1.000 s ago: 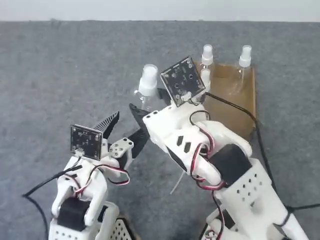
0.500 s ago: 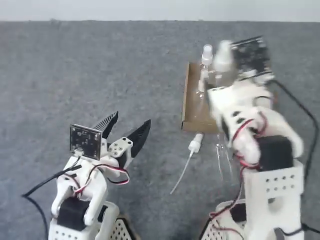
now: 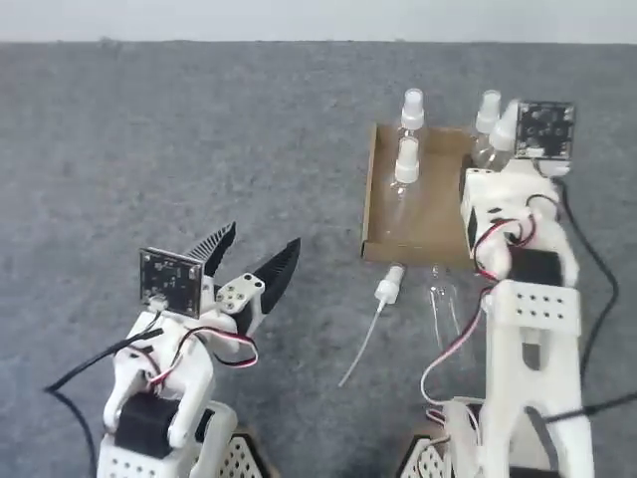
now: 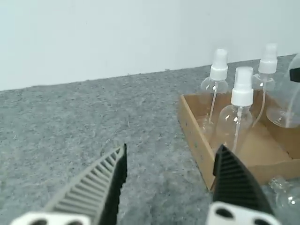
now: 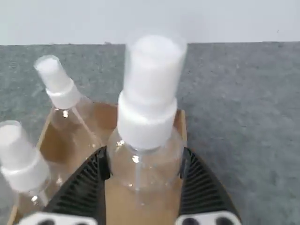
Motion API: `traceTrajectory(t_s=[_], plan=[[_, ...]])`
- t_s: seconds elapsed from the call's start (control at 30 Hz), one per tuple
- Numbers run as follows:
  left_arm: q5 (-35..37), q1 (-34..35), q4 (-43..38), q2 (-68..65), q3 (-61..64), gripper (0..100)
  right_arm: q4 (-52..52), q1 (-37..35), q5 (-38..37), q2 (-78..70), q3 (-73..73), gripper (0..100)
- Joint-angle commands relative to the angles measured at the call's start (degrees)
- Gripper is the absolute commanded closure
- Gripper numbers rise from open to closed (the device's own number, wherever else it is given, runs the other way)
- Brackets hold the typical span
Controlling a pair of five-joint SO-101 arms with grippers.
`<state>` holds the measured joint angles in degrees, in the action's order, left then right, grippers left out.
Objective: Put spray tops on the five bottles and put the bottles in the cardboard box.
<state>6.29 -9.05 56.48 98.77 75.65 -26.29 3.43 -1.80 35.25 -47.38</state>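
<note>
Grey carpet (image 3: 149, 129) underfoot, white wall (image 4: 117, 33) behind. Left pincer (image 3: 264, 235) gaping, empty; right pincer (image 5: 143, 159) clamping capped bottle (image 5: 146, 117) at cardboard box (image 3: 369, 194).

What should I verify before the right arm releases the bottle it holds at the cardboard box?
1. Right gripper shut on the held bottle: ok.
2. White spray top in place on the held bottle: ok.
3. Held bottle's base resting on the floor of the cardboard box: cannot tell.
4. Three other capped bottles upright in the box: ok.
5. Fifth bottle capped: not ok; it lies outside the box, with the loose spray top beside it.
6. Left gripper open, away from the box: ok.
</note>
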Motion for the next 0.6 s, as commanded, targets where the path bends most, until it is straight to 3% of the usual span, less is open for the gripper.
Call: traceTrajectory(t_s=[0.0,0.23,0.57], plan=[[0.0,-0.2,-1.1,0.2,-0.2,72,10.9,0.7,0.9,-2.7,-1.9,99.3],[0.0,-0.2,-1.1,0.3,-0.2,72,22.7,0.8,1.0,-14.0,-2.2,99.3],[0.0,-0.2,-1.1,0.4,-0.2,72,26.4,0.6,1.1,-20.7,-2.2,99.3]])
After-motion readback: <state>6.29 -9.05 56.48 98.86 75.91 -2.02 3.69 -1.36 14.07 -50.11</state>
